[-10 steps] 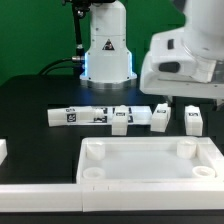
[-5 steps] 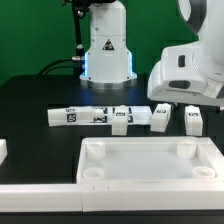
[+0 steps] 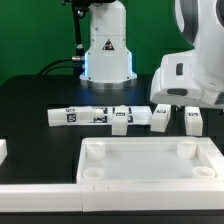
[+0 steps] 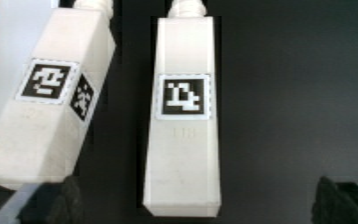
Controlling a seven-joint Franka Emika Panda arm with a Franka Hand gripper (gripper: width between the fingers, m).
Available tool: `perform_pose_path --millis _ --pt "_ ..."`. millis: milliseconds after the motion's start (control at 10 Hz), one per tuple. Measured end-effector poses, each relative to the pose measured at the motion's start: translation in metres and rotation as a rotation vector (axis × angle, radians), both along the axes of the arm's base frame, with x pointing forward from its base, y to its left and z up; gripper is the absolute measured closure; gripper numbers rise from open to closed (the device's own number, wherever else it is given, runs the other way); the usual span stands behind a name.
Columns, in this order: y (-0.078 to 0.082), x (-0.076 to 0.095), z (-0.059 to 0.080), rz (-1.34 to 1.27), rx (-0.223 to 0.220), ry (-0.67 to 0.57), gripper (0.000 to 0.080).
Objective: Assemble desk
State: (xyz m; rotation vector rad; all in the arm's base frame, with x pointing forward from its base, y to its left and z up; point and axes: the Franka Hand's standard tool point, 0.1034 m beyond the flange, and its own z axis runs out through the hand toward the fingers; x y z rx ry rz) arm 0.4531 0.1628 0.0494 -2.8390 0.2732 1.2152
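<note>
Leg-pick step: end effector (image 4: 194, 204) hovered wide open and empty over a leg (image 4: 185, 110) mid-table (image 3: 30, 110), top (image 3: 150, 165) at the camera-side edge; next move needed a centred descent, then closing.

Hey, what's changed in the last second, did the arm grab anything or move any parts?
The gripper shifted a little toward the exterior view's right, above the legs at that end. It is open and holds nothing. The desk top and the legs stayed where they were.
</note>
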Motion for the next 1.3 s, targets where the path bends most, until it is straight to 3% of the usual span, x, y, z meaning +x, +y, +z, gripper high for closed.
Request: perform_pose_path --millis 200,400,800,1100,1300 --pt "-0.001 -0.002 -0.002 -0.022 0.008 0.013 0.0151" --pt "-0.006 -0.011 -0.021 -0.12 0.036 0.08 0.0151" --pt "0.003 -0.025 -0.033 -0.109 0.036 0.117 0.0151" --pt "0.002 -0.025 -0.034 -0.113 0.034 0.119 0.0165" --pt "0.001 -0.025 -0.034 -0.115 0.034 0.119 0.0518"
